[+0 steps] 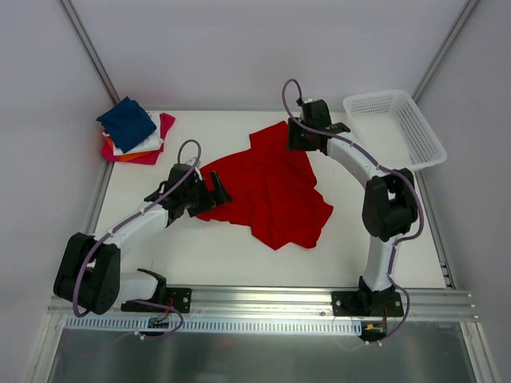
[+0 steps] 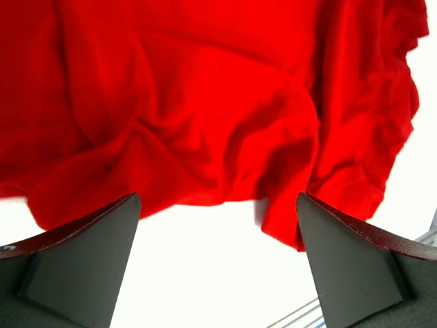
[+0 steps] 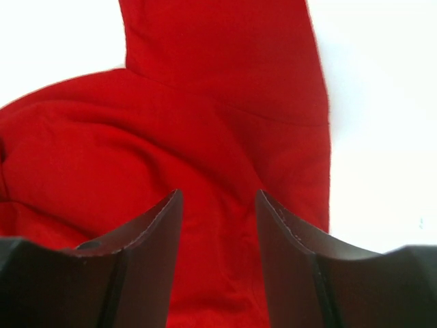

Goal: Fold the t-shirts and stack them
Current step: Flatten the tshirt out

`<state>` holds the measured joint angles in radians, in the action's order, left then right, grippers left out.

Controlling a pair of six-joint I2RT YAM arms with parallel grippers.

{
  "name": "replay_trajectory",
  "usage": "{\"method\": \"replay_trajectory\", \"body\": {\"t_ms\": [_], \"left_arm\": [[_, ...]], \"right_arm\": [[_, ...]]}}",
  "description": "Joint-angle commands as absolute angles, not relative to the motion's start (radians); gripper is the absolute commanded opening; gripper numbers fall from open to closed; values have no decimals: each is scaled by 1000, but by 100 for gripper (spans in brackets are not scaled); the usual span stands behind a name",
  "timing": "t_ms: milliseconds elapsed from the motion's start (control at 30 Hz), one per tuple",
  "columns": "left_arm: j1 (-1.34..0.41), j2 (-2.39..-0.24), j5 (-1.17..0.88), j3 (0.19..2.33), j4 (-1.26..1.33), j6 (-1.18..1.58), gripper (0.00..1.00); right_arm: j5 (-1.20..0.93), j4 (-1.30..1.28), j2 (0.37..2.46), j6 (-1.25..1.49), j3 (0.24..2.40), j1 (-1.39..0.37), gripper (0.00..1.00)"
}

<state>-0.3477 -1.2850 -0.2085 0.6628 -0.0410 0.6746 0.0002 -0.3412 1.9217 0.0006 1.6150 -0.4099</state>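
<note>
A large red t-shirt point(image 1: 271, 191) lies crumpled in the middle of the white table point(image 1: 192, 247). My left gripper point(image 1: 217, 189) sits at the shirt's left edge, wide open. In the left wrist view the red shirt point(image 2: 205, 102) fills the top, and the left gripper point(image 2: 217, 205) has bare table between its fingers. My right gripper point(image 1: 297, 137) hovers over the shirt's far sleeve. In the right wrist view the right gripper point(image 3: 218, 198) stands partly open, its fingers apart over the red shirt point(image 3: 225, 102). A stack of folded t-shirts point(image 1: 132, 128), navy on top, rests at the far left corner.
A white mesh basket point(image 1: 395, 128) stands at the far right corner, partly over the table's edge. Grey walls close in the table at the back and sides. A metal rail point(image 1: 263, 299) runs along the near edge by the arm bases.
</note>
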Motion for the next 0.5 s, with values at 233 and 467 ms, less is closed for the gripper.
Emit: {"method": "replay_trajectory", "body": {"t_ms": [233, 467], "left_arm": [[-374, -1285, -163, 629, -3, 681, 99], [-388, -1360, -144, 626, -5, 675, 99]], "right_arm": [[-121, -423, 2103, 8, 1793, -397, 49], [-169, -436, 2143, 9, 1833, -379, 50]]}}
